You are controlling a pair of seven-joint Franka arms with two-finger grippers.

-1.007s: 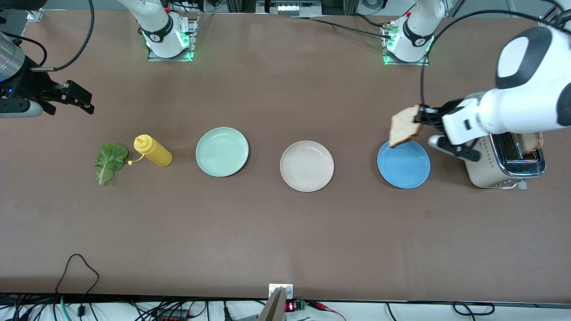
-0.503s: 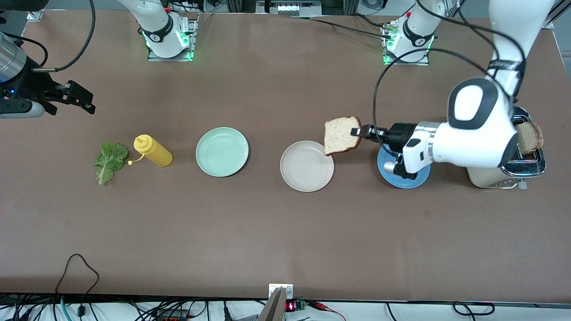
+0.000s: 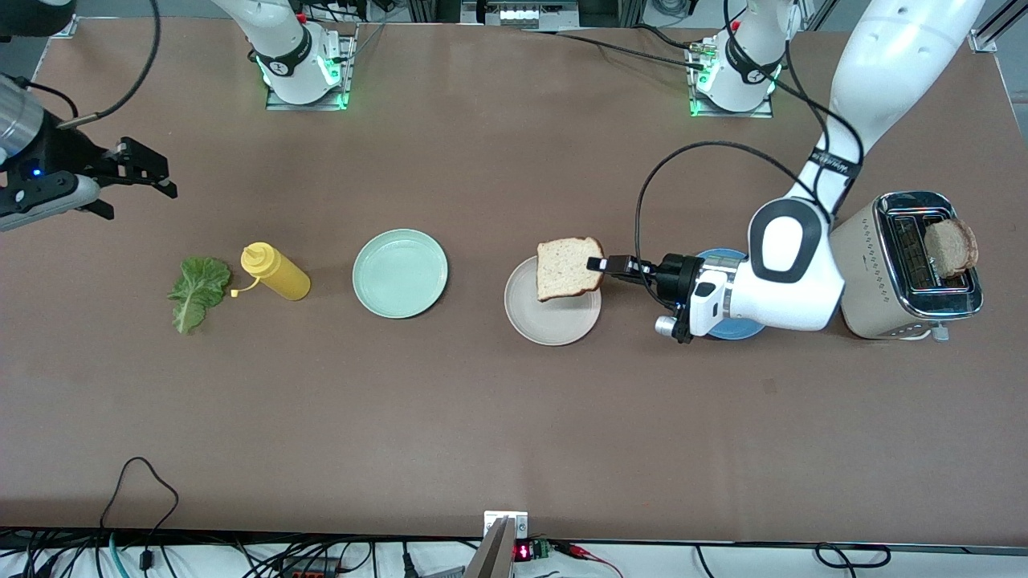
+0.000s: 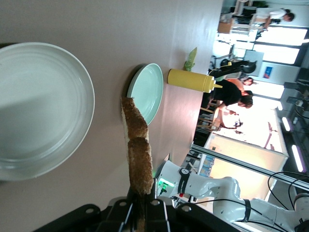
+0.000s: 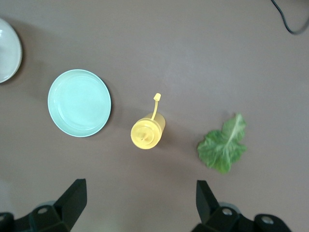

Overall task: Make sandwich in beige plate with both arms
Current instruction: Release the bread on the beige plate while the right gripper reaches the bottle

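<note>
**Toast slice held over the beige plate**

The left claw (image 3: 596, 263) is clamped on one edge of a bread slice (image 3: 569, 267), holding it in the air over the beige plate (image 3: 552, 321). In the front view the slice shows its broad face; in the left wrist view the same slice (image 4: 137, 159) is seen edge-on, crust toward the camera, with its held end hidden between the claw's fingers (image 4: 116, 216). That wrist view also takes in the plate's rim (image 4: 82, 121), the mint green plate (image 4: 147, 92) and the yellow squeeze bottle (image 4: 190, 79).

The left arm's forearm covers most of the blue plate (image 3: 715, 255). Toward the left arm's end of the counter (image 3: 514, 425) stands a toaster (image 3: 883, 281) with a second bread slice (image 3: 951, 245) sticking out of its slot.

The right claw (image 3: 132, 172) waits with jaws wide apart and empty, over the right arm's end of the counter. Its wrist view looks straight down on the bottle's cap and on the lettuce leaf (image 5: 223, 145), well apart from the beige plate
</note>
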